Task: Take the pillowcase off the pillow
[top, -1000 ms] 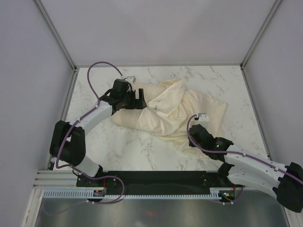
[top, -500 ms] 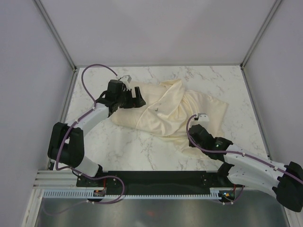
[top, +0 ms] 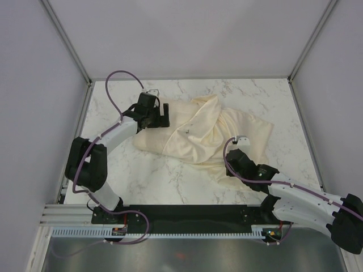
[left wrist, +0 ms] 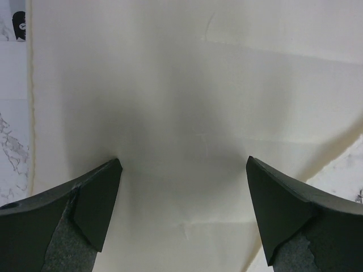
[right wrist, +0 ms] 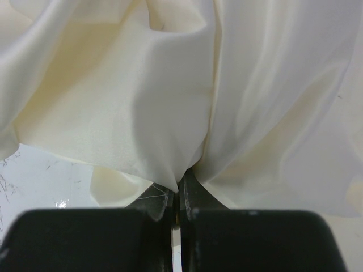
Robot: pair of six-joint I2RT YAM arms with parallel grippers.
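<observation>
The pillowcase [top: 207, 133] lies in a soft heap in the middle of the top view, on the white marble table [top: 147, 181]. You can see a small dark mark on it. The pillow [top: 148, 140] sticks out from under it on the left side. Your left gripper [top: 164, 115] is over the pillow's upper left end. Your right gripper [top: 232, 156] is at the lower right edge of the heap.

In the left wrist view, your two black fingers [left wrist: 96, 198] sit at the bottom of the frame, spread wide and holding nothing. The flat cream pillow fills the space between and above them. Its straight seam runs down the left side. You cannot tell if the fingers touch it.

In the right wrist view, the jaws are squeezed tight on a fold of the pillowcase at the bottom middle. The shiny cloth fans up from there. A bit of table shows at the lower left.
</observation>
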